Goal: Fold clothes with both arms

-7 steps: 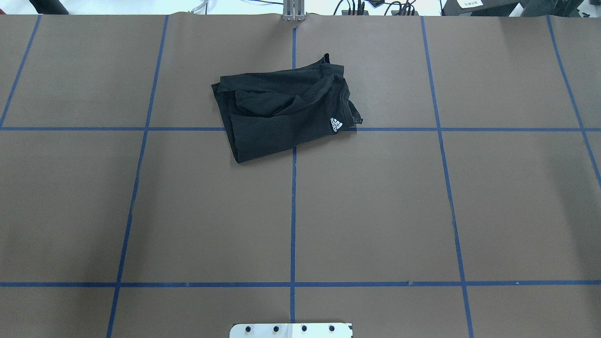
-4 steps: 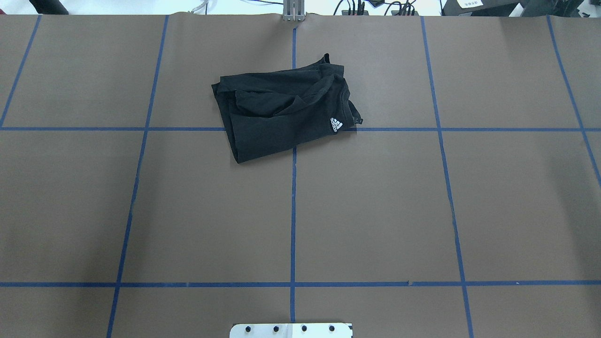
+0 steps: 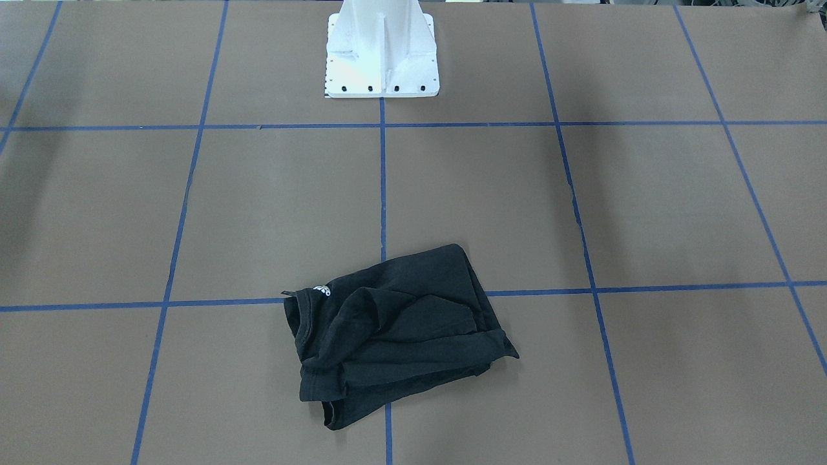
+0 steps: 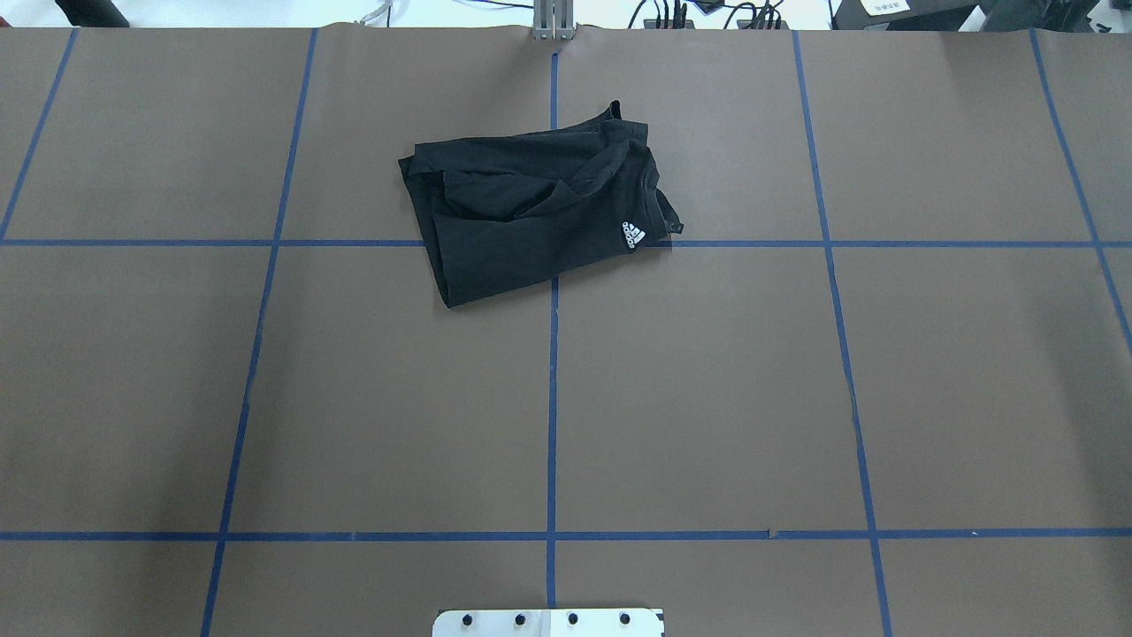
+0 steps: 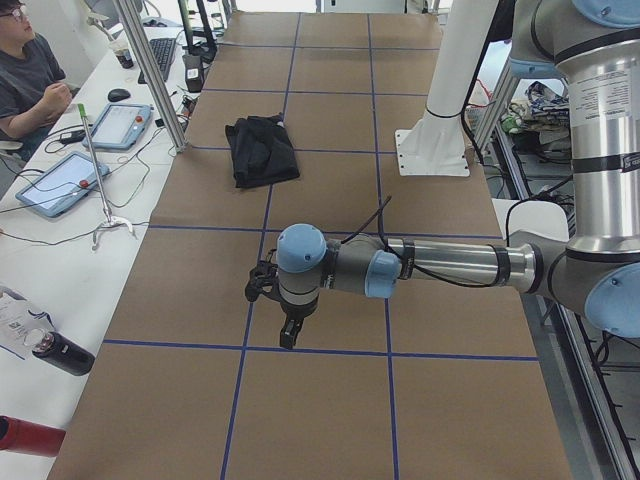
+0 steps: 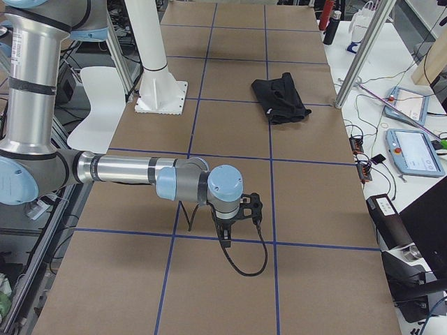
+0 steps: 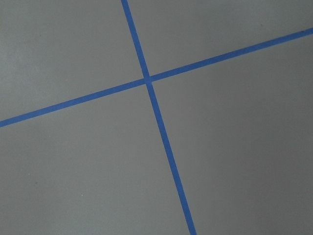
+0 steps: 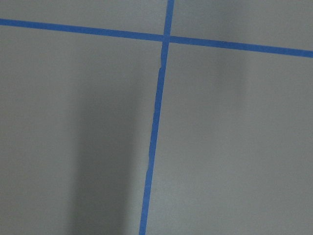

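- T-shirt [image 4: 531, 221], bunched, lies across the centre tape line [image 4: 552, 398] near the far edge of the table [image 4: 796, 398], with bare paper all round.
- Left arm [image 5: 440, 265] and right arm [image 6: 126, 169] hang well above the table ends, well apart from it.
- Left gripper [image 5: 287, 338], right gripper [image 6: 223, 237]: seen in side views only, so I cannot tell whether they are spread or pressed together.
- White logo [image 4: 633, 235] shows; the inner folds are hidden.

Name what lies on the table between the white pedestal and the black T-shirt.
Nothing but bare brown table cover crossed by blue tape lines separates the pedestal from the T-shirt, as the front-facing view shows.
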